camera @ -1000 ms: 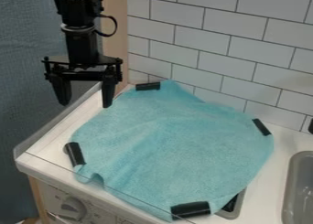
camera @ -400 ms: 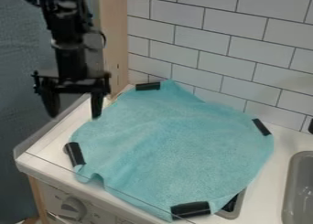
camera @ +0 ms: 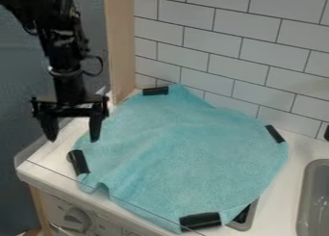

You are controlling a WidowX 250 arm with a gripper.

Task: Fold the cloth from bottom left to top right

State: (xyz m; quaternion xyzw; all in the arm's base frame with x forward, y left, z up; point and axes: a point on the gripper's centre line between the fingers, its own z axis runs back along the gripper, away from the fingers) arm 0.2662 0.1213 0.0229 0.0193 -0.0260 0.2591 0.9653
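White toy-kitchen counter (camera: 277, 199) with a turquoise cloth (camera: 186, 153) spread across its middle, lightly rumpled; the bottom-left-to-top-right fold looks wholly undone. Black two-finger gripper (camera: 72, 139) above the counter's left side, fingers parted, grasping nothing. Grey sink basin (camera: 303, 194) at right, contents unclear. Smaller grey-rimmed recess (camera: 249, 221), partly under the cloth, with something black (camera: 242, 215) inside

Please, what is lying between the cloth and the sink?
The camera view shows white countertop between the cloth and the sink; lower down, a grey rim also peeks out beside the cloth.
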